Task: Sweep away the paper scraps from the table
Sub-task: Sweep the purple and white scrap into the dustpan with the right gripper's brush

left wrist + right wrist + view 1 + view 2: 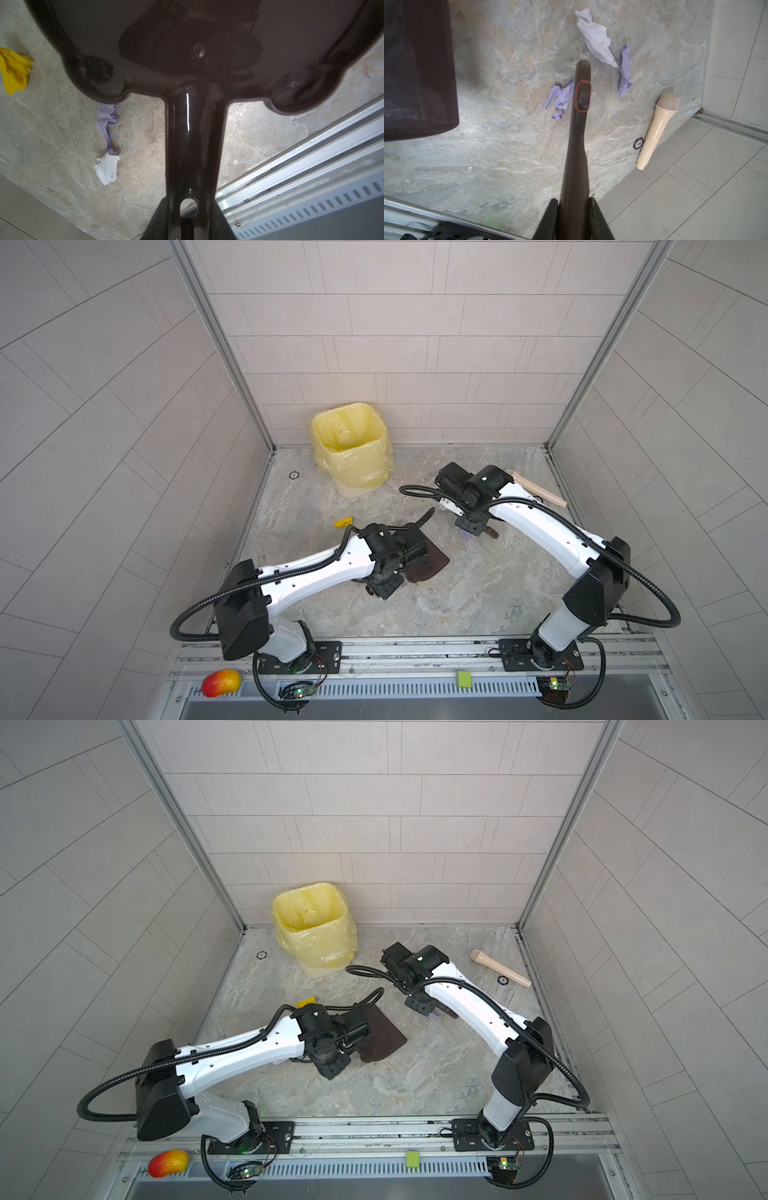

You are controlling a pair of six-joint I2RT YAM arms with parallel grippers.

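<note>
Left gripper (188,218) clamped on the handle of a glossy dark-brown plastic dustpan (187,41); right gripper (573,205) clenched on a matte brown brush handle (581,93) with an orange-rimmed hang loop. Crumpled paper scraps (596,39) lie loose on the veined, marble-like table (457,605): lilac ones beside the brush handle, a yellow scrap (14,70) and a white scrap (108,170) near the pan. None shows in the pan's visible part, so sweeping is judged barely begun.

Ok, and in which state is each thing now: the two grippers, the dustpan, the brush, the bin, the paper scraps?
left gripper: shut on the dustpan.
right gripper: shut on the brush.
dustpan: held by its handle.
brush: held by its handle; bristles out of view.
bin: upright, open, yellow bag inside.
paper scraps: crumpled, loose on the table.
toy microphone: lying flat.
</note>
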